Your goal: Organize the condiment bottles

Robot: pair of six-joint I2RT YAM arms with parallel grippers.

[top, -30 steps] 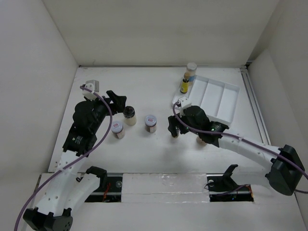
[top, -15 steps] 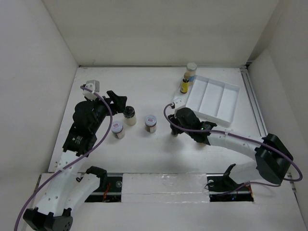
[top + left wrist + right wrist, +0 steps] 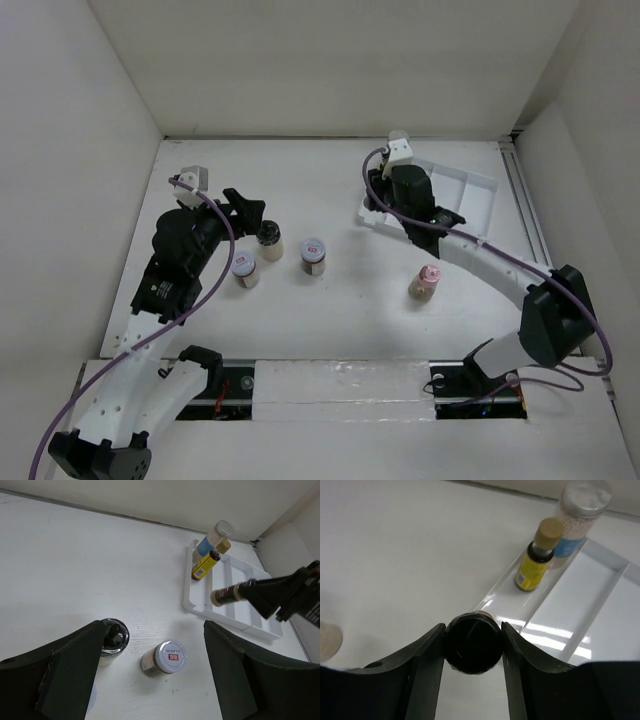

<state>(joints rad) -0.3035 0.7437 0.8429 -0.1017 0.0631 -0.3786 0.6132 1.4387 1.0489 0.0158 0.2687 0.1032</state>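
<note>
Now pinching the shaker (image 3: pixel 472 642) sideways in the right gripper (image 3: pixel 472 627), just above the left rim of the tray (image 3: pixel 580 610). At its far left corner: yellow bottle (image 3: pixel 532 565), grey-lidded jar (image 3: pixel 580 510). Well left of the tray, hovering spread above black-lidded jar (image 3: pixel 114 637) and white-lidded jar (image 3: pixel 165 657): left gripper (image 3: pixel 154 627). On the counter (image 3: pixel 300 190) nearer than the tray: pink-capped bottle (image 3: pixel 425 283).

seven condiment bottles (image 3: pixel 313 255) and one divided white tray (image 3: pixel 235 575).
</note>
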